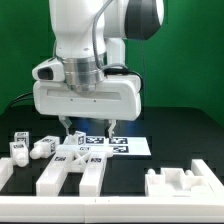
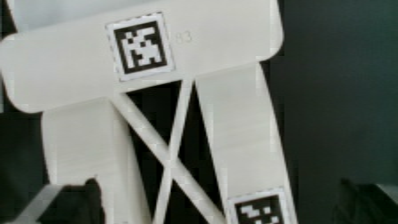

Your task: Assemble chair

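White plastic, tagged: the braced frame [image 1: 75, 162] of the chair lies flat on the black table [image 1: 175, 135], two long rails joined by a broad crossbar and an X of thin struts.

- Tool: the gripper [image 1: 90, 128] hangs with its jaws spread wide and nothing between them. It is released and carries no part.
- Position: the gripper sits above the frame's far end, close to where the frame meets the marker board [image 1: 128, 146]. The frame stretches away from under it toward the near edge, leaning a little to the exterior view's left.
- Wrist view: the frame [image 2: 210, 70] fills the picture, crossbar tag and strut crossing plain, so you are looking down almost squarely on it.
- Key relation: the frame's long axis runs near to far, while the two fingers stand apart left to right, so the jaws straddle across the rails, not along them. My read: a straight descent would close on the frame's width. I cannot tell whether the spread clears both rails.
- Elsewhere: small chair pieces [image 1: 30, 147] are far left, and a blocky slotted piece [image 1: 185, 182] is near right. Only the slotted piece lies well apart from the gripper.
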Robot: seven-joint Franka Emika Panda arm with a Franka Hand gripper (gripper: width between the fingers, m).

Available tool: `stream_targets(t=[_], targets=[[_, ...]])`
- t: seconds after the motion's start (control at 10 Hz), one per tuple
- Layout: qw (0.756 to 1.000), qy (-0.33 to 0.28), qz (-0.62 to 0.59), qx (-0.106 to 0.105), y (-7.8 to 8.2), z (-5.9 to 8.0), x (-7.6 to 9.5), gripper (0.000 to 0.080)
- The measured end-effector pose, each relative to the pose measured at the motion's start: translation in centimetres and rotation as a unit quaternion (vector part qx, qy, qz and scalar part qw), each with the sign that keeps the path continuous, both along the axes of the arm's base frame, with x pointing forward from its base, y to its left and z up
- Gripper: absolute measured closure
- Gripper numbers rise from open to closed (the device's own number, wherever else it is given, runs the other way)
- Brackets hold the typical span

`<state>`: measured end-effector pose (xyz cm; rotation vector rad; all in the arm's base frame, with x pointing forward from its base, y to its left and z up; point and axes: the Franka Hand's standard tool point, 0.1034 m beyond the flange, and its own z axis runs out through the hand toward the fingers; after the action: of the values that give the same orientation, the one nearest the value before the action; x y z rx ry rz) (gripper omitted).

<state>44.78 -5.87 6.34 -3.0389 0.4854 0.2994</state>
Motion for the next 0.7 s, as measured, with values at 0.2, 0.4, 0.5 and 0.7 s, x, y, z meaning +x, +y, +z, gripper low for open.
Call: stream_targets(t=[0.2,0.4,0.5,0.7], targets=[[1.0,-0.002,-0.003,0.005,-1.7,-0.7,-1.6,0.015],[1.0,0.009,-0.006,0.002,-5.6,-1.5,-4.6,0.015],[1.0,0.002,-0.001,0.0,-6.5,-1.8,-5.0,0.015],[1.0,0.003,0.0,0.0,-6.2,-1.8,-4.9,0.015]])
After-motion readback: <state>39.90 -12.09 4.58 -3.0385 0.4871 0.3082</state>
